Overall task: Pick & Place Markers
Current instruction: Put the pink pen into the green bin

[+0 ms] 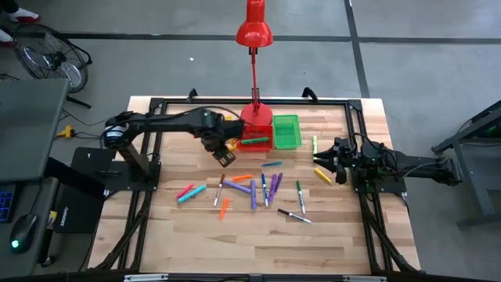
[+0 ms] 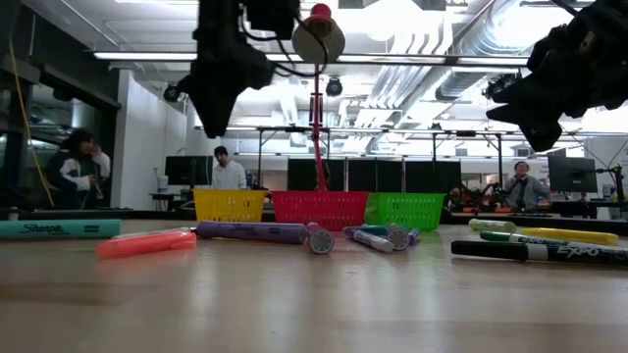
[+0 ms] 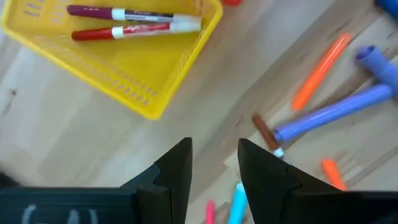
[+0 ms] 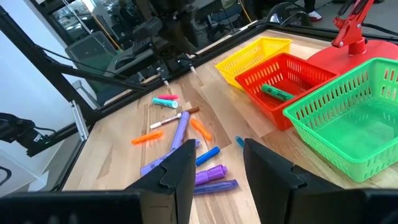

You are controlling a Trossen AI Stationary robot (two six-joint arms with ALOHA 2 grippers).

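Observation:
Several capped markers (image 1: 252,188) in many colours lie flat and scattered on the wooden table; in the low view they show as a row (image 2: 255,232). Two red-and-white markers (image 3: 134,22) lie in the yellow bin (image 3: 149,81). A green marker (image 4: 277,93) lies in the red bin (image 4: 273,74). My left gripper (image 1: 224,153) hangs open above the table beside the yellow bin, holding nothing (image 3: 214,171). My right gripper (image 1: 333,163) is open and empty (image 4: 217,174), raised above the table's right part near a yellow marker (image 1: 322,174) and a green one (image 1: 315,145).
The yellow, red (image 1: 258,138) and green (image 1: 287,131) bins stand side by side toward the far edge. A red desk lamp (image 1: 254,31) rises behind them from its base at the red bin. Black frame rails (image 1: 153,157) border the table. People sit in the room beyond (image 2: 228,172).

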